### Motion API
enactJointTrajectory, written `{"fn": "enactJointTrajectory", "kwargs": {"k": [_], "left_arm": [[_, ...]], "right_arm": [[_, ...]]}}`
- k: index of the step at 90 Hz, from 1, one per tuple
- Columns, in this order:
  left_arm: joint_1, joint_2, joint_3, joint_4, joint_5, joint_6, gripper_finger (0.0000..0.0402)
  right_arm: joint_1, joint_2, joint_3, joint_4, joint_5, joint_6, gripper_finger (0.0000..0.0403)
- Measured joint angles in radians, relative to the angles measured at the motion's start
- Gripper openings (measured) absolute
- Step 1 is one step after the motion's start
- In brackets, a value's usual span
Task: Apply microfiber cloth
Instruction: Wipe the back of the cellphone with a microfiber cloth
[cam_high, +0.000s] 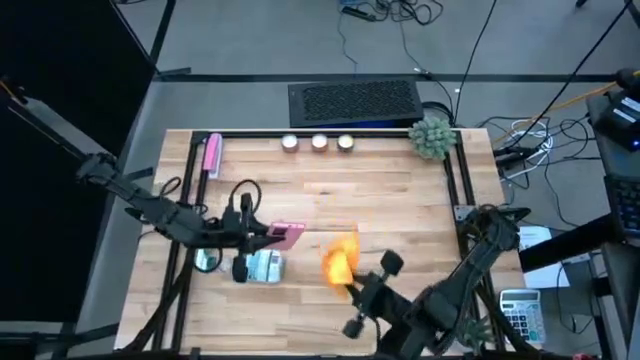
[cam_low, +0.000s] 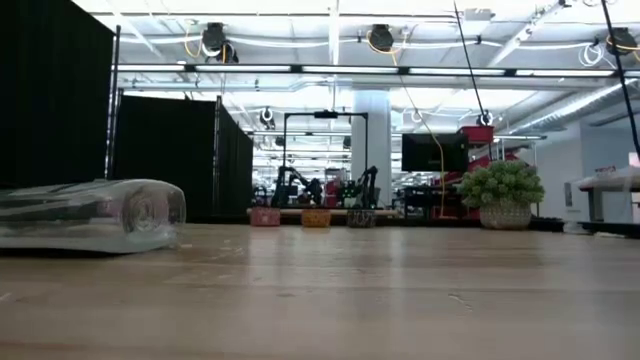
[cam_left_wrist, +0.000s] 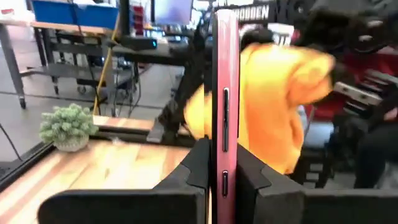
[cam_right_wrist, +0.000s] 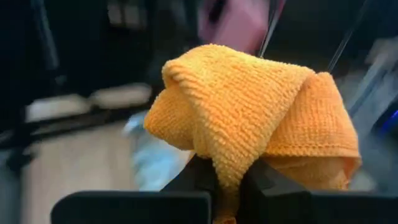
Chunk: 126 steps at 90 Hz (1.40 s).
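The orange microfiber cloth (cam_high: 339, 260) is bunched up in my shut right gripper (cam_high: 350, 284) near the table's front edge; it fills the right wrist view (cam_right_wrist: 249, 112). To its left, my left gripper (cam_high: 262, 236) is shut on a pink-edged phone (cam_high: 288, 234). The left wrist view shows the phone edge-on (cam_left_wrist: 224, 81) with the cloth (cam_left_wrist: 273, 99) just beyond it. Whether cloth and phone touch, I cannot tell. Neither gripper shows in the low view. My left gripper pinches the phone between its two fingers by the two flat faces at its near end (cam_left_wrist: 224, 165). The fingers come level from the table's left. The phone stands on edge, sticking out toward the cloth, off the table. My right gripper pinches a gathered fold of the cloth (cam_right_wrist: 229, 168) between its two fingers, several layers together. The fingers come from the table's near right. The cloth bulges out past the fingertips in a loose wad, lifted off the table.
A clear plastic pack (cam_high: 262, 267) lies on the table just in front of the left gripper, large in the low view (cam_low: 90, 215). A pink stick (cam_high: 212, 155) lies far left. Three small cups (cam_high: 319, 142) and a potted plant (cam_high: 432, 137) stand along the far edge.
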Motion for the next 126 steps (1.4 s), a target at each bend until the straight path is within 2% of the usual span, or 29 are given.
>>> {"fn": "enactJointTrajectory", "kwargs": {"k": [6,13,22,47,58,69,78,83,89,94,108,113,119,126], "left_arm": [[0.002,0.002,0.000,-0.023,-0.010,0.014,0.0011],[0.002,0.003,0.000,-0.030,-0.013,0.014,0.0011],[0.001,0.005,0.000,-0.060,-0.012,0.019,0.0011],[0.003,0.049,0.000,-0.092,-0.013,0.013,0.0011],[0.003,0.073,0.000,-0.094,-0.006,0.012,0.0011],[0.003,0.097,0.000,-0.093,-0.006,0.012,0.0011],[0.003,0.115,0.000,-0.093,0.004,0.012,0.0011],[0.003,0.122,0.000,-0.089,0.027,0.012,0.0011],[0.003,0.130,0.000,-0.083,0.040,0.018,0.0011],[0.004,0.135,0.000,-0.072,0.043,0.036,0.0011],[0.007,0.151,0.000,-0.019,0.093,0.081,0.0011],[0.006,0.158,0.000,0.018,0.128,0.092,0.0011],[0.006,0.164,0.000,0.065,0.175,0.094,0.0011],[0.006,0.166,0.000,0.103,0.214,0.106,0.0011]], "right_arm": [[0.007,0.040,-0.054,-0.073,-0.133,0.154,0.0009],[0.006,0.053,-0.125,-0.099,-0.287,0.261,0.0011],[-0.001,0.064,-0.233,-0.077,-0.414,0.369,0.0012],[-0.011,0.073,-0.435,-0.015,-0.519,0.551,0.0031],[-0.054,0.066,-0.467,0.066,-0.656,0.490,0.0064],[-0.100,0.063,-0.456,0.146,-0.769,0.322,0.0125],[-0.138,0.034,-0.417,0.144,-0.896,0.196,0.0178],[-0.149,0.010,-0.380,0.140,-0.928,0.117,0.0203],[-0.146,-0.022,-0.330,0.129,-0.901,0.023,0.0227],[-0.133,-0.052,-0.292,0.126,-0.819,-0.053,0.0240],[-0.096,-0.115,-0.258,0.182,-0.358,-0.226,0.0253],[-0.096,-0.123,-0.258,0.215,-0.249,-0.277,0.0252],[-0.104,-0.133,-0.260,0.294,-0.188,-0.347,0.0248],[-0.114,-0.151,-0.260,0.445,-0.218,-0.496,0.0243]]}}
